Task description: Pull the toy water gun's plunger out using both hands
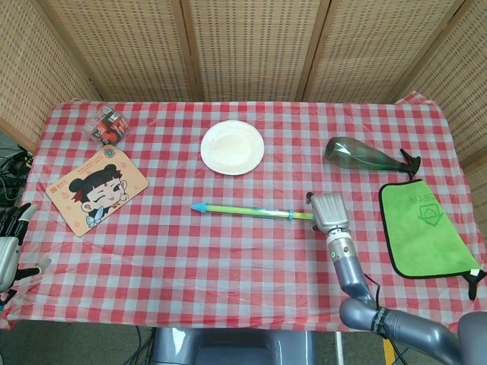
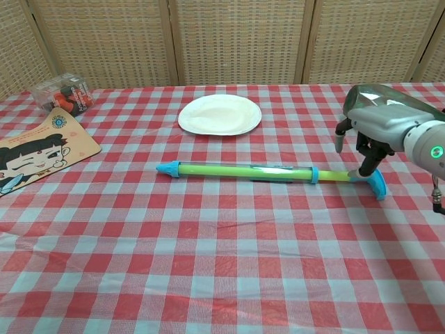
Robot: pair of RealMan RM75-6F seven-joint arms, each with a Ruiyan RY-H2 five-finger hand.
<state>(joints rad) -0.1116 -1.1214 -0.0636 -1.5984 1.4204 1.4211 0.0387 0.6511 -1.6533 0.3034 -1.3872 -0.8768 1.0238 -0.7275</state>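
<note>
The toy water gun (image 1: pixel 251 211) lies flat mid-table, with a green barrel, a blue tip pointing left and a blue T-handle (image 2: pixel 376 185) at its right end. My right hand (image 1: pixel 329 211) hovers right over that handle and hides it in the head view. In the chest view the right hand (image 2: pixel 379 132) hangs palm-down with its fingers (image 2: pixel 367 158) pointing down and apart around the plunger rod, just at the handle, closed on nothing. My left hand (image 1: pixel 9 247) is off the table's front left corner with its fingers spread, far from the gun.
A white plate (image 1: pixel 232 147) sits behind the gun. A cartoon board (image 1: pixel 97 189) and a small clear box (image 1: pixel 107 125) lie at the left. A green bottle (image 1: pixel 358 154) and a green cloth (image 1: pixel 422 228) lie at the right.
</note>
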